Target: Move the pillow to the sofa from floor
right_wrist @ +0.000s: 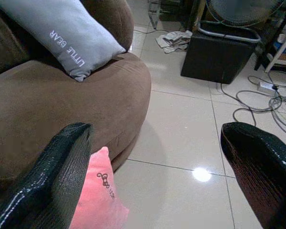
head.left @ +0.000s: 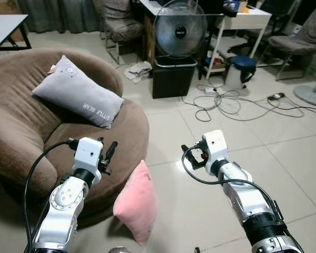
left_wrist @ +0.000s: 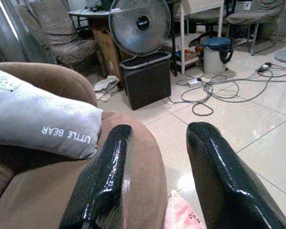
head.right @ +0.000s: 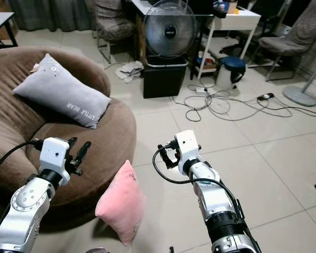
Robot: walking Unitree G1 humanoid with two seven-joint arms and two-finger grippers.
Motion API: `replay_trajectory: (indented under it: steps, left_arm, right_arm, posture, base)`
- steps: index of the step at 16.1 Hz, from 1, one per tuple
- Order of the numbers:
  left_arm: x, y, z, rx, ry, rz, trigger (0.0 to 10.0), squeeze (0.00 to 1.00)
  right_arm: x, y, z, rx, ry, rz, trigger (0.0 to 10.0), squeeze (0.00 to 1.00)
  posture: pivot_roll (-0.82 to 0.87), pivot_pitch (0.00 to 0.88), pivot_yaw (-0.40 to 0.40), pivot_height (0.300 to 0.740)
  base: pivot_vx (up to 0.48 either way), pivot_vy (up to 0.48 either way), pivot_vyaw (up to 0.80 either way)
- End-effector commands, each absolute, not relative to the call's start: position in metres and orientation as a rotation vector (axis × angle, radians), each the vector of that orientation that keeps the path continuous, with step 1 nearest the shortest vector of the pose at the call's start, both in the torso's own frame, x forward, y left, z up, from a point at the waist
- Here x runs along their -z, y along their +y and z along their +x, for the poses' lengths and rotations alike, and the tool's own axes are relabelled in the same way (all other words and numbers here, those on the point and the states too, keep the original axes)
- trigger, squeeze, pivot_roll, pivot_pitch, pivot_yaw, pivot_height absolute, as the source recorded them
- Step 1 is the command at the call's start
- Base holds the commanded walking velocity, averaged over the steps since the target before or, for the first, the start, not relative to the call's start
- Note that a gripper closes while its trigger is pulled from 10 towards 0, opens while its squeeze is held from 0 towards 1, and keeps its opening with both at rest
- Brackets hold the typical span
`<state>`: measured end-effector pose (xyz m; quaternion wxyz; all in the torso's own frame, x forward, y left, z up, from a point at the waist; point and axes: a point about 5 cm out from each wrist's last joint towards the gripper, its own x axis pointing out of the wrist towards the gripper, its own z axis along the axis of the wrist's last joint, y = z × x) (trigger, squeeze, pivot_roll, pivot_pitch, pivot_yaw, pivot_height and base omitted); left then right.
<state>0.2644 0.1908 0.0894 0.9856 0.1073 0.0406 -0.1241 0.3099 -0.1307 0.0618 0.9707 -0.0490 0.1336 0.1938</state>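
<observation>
A pink pillow point(head.left: 137, 203) stands on edge on the tiled floor, leaning against the front of the round brown sofa point(head.left: 21, 132). A grey pillow point(head.left: 79, 97) printed "LITTLE BEAR" lies on the sofa seat. My left gripper point(head.left: 111, 149) hovers open over the sofa's front edge, just up and left of the pink pillow point(left_wrist: 181, 217). My right gripper point(head.left: 192, 154) hangs open above the bare floor to the right of the pink pillow point(right_wrist: 97, 195). Neither gripper holds anything.
A black box point(head.left: 173, 78) with a standing fan point(head.left: 179, 31) on it sits behind the sofa's right side. Loose cables point(head.left: 237, 103) sprawl across the floor beyond. A blue-lidded bin point(head.left: 241, 71), a white desk point(head.left: 247, 20) and chairs line the back.
</observation>
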Motion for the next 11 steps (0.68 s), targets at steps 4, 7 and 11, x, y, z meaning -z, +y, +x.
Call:
replay_trajectory:
  steps: [4, 7, 11]
  left_arm:
    - [-0.0888, 0.1877, 0.2691, 0.264, 0.089, 0.234, 10.0, 0.0]
    - [-0.0914, 0.187, 0.272, 0.263, 0.081, 0.243, 10.0, 0.0]
    - [-0.0937, 0.1867, 0.2744, 0.262, 0.07, 0.254, 10.0, 0.0]
  right_arm:
    - [-0.064, -0.1364, 0.3112, -0.38, 0.259, -0.104, 10.0, 0.0]
    - [-0.063, -0.1365, 0.3101, -0.373, 0.261, -0.099, 10.0, 0.0]
    - [-0.0614, -0.1389, 0.3087, -0.356, 0.262, -0.103, 10.0, 0.0]
  posture:
    - [0.16, 0.0, -0.041, 0.74]
    - [0.16, 0.0, -0.035, 0.74]
    - [0.16, 0.0, -0.03, 0.74]
  base:
    - [0.0, 0.0, 0.0]
    - [0.0, 0.0, 0.0]
    - [0.0, 0.0, 0.0]
